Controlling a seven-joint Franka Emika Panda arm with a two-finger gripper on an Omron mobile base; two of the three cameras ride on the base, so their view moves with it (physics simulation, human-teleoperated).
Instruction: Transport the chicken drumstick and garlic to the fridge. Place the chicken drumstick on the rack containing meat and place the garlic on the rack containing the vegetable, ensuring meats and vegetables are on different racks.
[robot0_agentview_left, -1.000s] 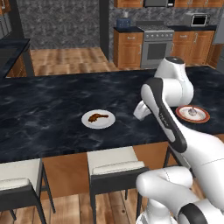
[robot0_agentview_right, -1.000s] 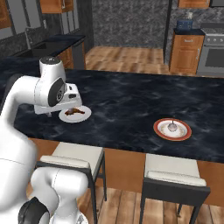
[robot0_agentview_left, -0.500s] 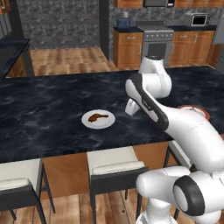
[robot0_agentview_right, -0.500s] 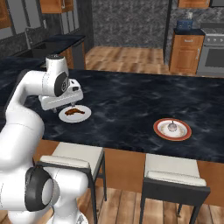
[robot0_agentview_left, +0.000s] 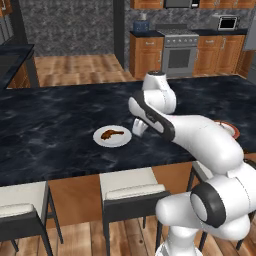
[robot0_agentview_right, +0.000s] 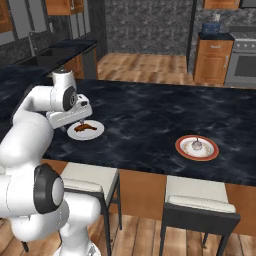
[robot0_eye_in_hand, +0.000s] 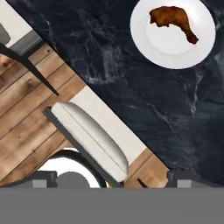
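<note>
Chicken drumstick (robot0_agentview_left: 111, 133) lies on a plain white plate (robot0_agentview_left: 121, 141) near the front edge of the dark marbled worktop (robot0_agentview_left: 55, 125), its fat end toward the plate's middle and the thin bone pointing outward. From the hand camera the drumstick (robot0_eye_in_hand: 172, 21) sits in the upper part of its plate (robot0_eye_in_hand: 175, 52), with the worktop edge and a pale cushioned stool (robot0_eye_in_hand: 94, 140) below it over wooden floor. The claw (robot0_agentview_right: 80, 120) hangs just beside the plate on its right-hand side, above the worktop and clear of the meat; its jaws are spread wide and carry nothing. Garlic (robot0_agentview_right: 197, 144), a small off-white lump, rests on a separate white dish with a red-orange rim (robot0_agentview_right: 184, 151), well apart from the drumstick further along the same worktop. A steel oven (robot0_agentview_left: 178, 55) stands among wooden cabinets at the back.
</note>
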